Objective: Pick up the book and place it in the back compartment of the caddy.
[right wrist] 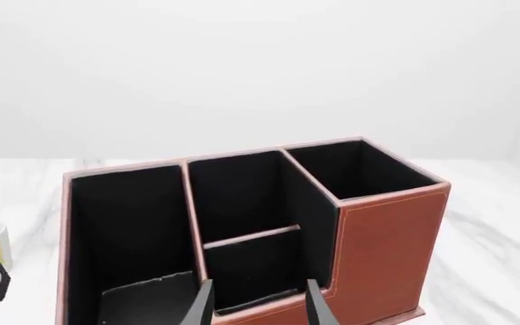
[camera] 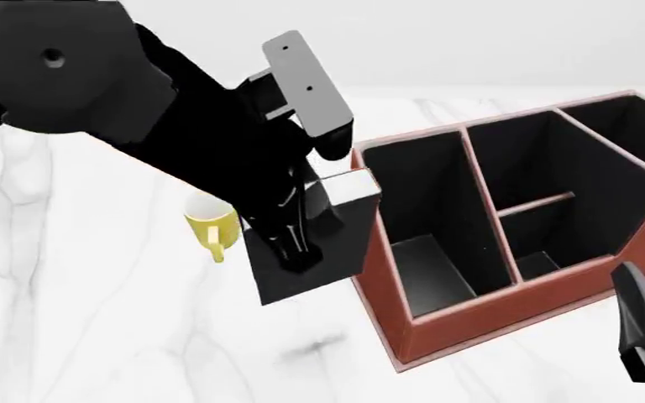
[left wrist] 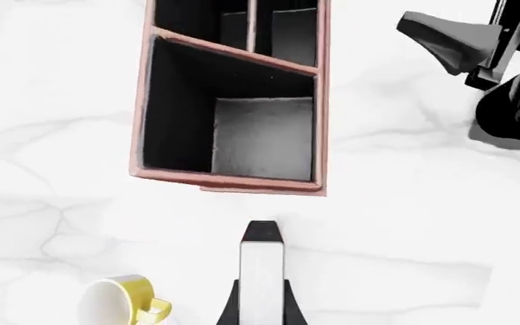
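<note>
The thick black hardback book [camera: 306, 269] with white page edges hangs above the white marble surface [camera: 98, 336], clamped in the left pincer [camera: 300, 248], just beside the outer wall of the large reddish-brown leather-look caddy [camera: 457, 323]. In the left wrist view the white page edge [left wrist: 261, 271] runs between the dark fingers. The caddy's black-lined cells hold nothing visible; the small front compartment [camera: 541, 264] sits below the short cross divider. No writing shows anywhere. A yellow mug [camera: 212, 225] stands on the surface on the book's far side from the caddy. The right pincer [right wrist: 258, 305] hovers near the caddy's low front wall, its fingers narrowly apart and holding nothing.
</note>
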You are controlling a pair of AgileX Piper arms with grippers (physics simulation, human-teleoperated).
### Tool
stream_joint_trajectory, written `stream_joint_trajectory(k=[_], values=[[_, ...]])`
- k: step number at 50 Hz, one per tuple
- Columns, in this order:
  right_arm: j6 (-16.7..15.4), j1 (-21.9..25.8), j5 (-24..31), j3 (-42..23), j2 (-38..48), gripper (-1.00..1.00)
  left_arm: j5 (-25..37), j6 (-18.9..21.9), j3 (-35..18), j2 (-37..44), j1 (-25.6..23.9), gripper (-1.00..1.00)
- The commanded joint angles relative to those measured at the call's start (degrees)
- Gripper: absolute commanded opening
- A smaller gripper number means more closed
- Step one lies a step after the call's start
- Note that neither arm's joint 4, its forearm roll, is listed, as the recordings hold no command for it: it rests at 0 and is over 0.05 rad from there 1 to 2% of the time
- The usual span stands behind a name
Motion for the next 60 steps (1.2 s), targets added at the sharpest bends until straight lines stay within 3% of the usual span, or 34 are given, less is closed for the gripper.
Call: stream_joint_trajectory(k=[1,14,16,23,25,26,28,30,37,42,48,49,50,52,57,60], values=[[0.12,0.03,0.00,-0.01,-0.01,1.00,14.90,5.62,-18.06,3.01,-1.61,-1.00],[-0.18,0.22,-0.12,-0.02,-0.03,1.00,14.92,13.63,-35.20,10.04,-1.63,-1.00],[-0.39,0.24,-0.27,-0.02,-0.04,1.00,14.92,12.63,-38.27,11.74,-3.44,-1.00],[-0.37,0.26,-0.19,0.06,-0.02,1.00,14.92,14.80,-49.39,19.00,-4.28,-1.00],[-0.41,0.30,-0.19,0.05,-0.03,1.00,14.92,12.26,-54.30,21.48,-6.18,-1.00],[-0.33,0.26,-0.20,0.02,-0.03,1.00,14.91,13.83,-55.82,22.98,-6.74,-1.00],[-0.23,0.17,-0.21,0.00,-0.03,1.00,14.91,12.12,-63.06,26.13,-9.43,-1.00],[-0.40,0.24,-0.28,0.04,-0.03,1.00,14.91,13.50,-64.53,29.10,-8.10,-1.00],[-0.30,0.16,-0.17,0.08,-0.01,1.00,14.88,11.81,-78.21,38.24,-7.89,-1.00],[-0.17,0.15,-0.10,0.12,0.02,1.00,14.67,10.72,-82.91,42.45,-9.15,-1.00],[-0.08,0.18,-0.04,0.07,-0.02,1.00,12.66,7.83,-83.34,45.73,-12.38,-1.00],[-0.07,0.20,-0.04,0.08,-0.02,1.00,10.76,7.77,-79.90,45.01,-12.41,-1.00],[-0.05,0.23,-0.06,0.08,-0.02,1.00,5.54,8.27,-70.28,41.07,-12.35,-1.00],[-0.03,0.32,-0.09,0.08,-0.03,1.00,-0.24,7.35,-59.25,36.41,-12.79,-1.00],[0.16,0.33,-0.04,0.06,-0.01,1.00,-6.73,5.92,-47.13,31.93,-13.20,-1.00],[0.11,0.33,-0.05,0.08,-0.01,1.00,-6.95,5.69,-46.16,31.68,-12.83,-1.00]])
